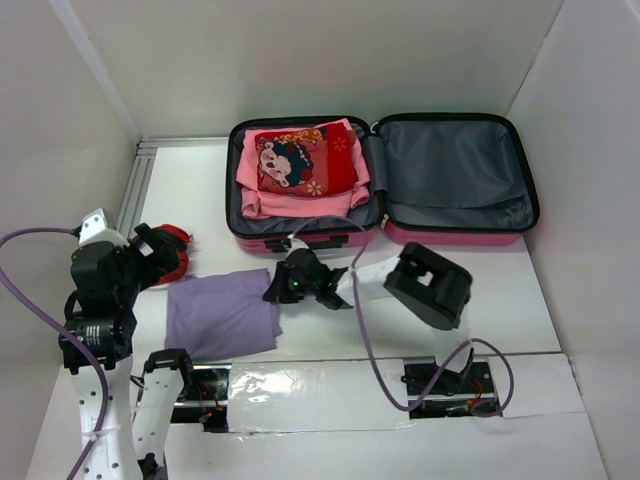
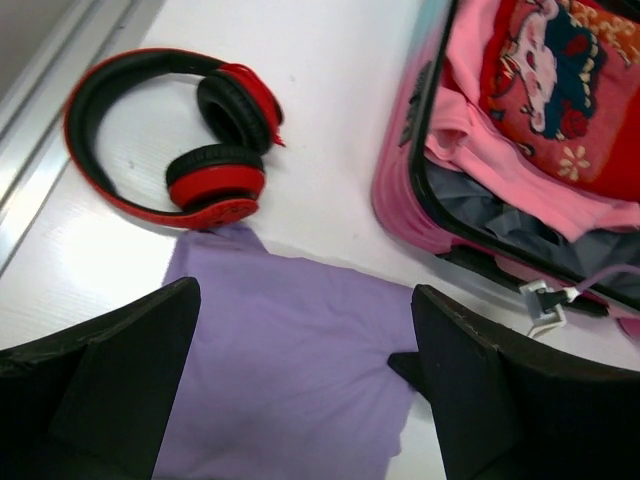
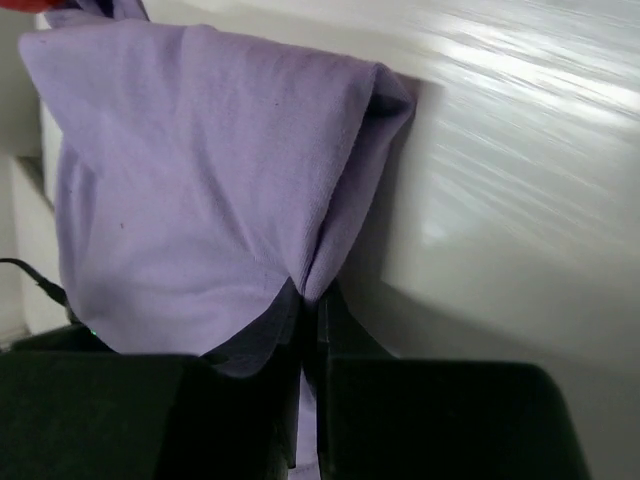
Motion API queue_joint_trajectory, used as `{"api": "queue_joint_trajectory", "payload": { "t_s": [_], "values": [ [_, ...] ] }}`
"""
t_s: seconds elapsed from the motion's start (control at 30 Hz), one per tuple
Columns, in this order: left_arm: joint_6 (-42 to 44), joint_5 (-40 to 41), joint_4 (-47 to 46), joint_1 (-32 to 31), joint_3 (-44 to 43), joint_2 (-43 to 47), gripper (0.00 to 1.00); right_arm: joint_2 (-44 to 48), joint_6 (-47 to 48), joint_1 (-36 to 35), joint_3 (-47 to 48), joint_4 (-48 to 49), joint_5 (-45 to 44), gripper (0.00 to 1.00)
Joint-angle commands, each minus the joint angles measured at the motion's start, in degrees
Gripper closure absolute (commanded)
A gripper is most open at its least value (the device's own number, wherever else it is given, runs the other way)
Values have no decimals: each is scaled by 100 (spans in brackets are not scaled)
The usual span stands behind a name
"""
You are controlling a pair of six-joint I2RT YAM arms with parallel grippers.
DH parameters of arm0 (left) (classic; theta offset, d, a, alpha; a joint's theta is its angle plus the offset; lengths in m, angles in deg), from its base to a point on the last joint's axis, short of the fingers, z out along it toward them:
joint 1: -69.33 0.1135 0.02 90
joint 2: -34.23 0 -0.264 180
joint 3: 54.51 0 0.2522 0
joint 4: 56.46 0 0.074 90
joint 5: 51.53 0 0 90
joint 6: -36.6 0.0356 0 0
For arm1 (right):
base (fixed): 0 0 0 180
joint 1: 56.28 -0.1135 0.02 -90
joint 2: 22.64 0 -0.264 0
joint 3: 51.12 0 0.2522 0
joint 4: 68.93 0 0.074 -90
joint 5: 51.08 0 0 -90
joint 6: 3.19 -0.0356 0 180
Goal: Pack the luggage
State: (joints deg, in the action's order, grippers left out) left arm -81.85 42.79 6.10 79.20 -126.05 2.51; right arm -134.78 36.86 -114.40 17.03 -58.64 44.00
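Presently my right gripper [image 3: 308, 318] pinches only the purple cloth [image 3: 200, 180] at its edge; so thin a bite may slip on lifting.

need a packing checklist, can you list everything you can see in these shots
luggage: one, pink shell with grey lining, lying open at the table's far side
pink sweater: one, pink, folded in the luggage's left half
printed cloth: one, red with cartoon figure, on the pink sweater
lilac garment: one, lilac, on the table in front of the luggage
headphones: one pair, red and black, by the lilac garment's far left corner
table: one, white
left tool: one, black, open above the lilac garment
right tool: one, black, shut on the lilac garment's edge
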Motion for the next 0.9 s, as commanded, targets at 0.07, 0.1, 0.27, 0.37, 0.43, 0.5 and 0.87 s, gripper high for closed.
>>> {"api": "queue_joint_trajectory", "payload": {
  "t_s": [0.07, 0.1, 0.27, 0.37, 0.43, 0.5, 0.87],
  "values": [
    [182, -1466, -625, -20, 354, -194, 0, 1368, 433, 354, -980, -1472, -675, 98],
    [129, -1939, -721, -72, 451, -281, 0, 1727, 434, 416, -1131, -1587, -675, 98],
    [-99, -2207, -906, -291, 882, -606, 2, 2896, 556, 968, -2000, -2413, -728, 98],
    [-397, -2373, -1178, -555, 1083, -782, 2, 3390, 618, 1407, -2318, -2721, -789, 96],
    [-774, -2374, -1712, -957, 1373, -958, 2, 3819, 793, 1663, -2547, -2835, -702, 93],
    [-969, -2322, -2057, -1363, 1804, -1159, 2, 4058, 952, 2067, -2696, -2959, -527, 92],
    [-1531, -1408, -4140, -3298, 2911, -3013, 1, 3744, 1664, 3018, -2521, -2907, 292, 92]
  ]
}}
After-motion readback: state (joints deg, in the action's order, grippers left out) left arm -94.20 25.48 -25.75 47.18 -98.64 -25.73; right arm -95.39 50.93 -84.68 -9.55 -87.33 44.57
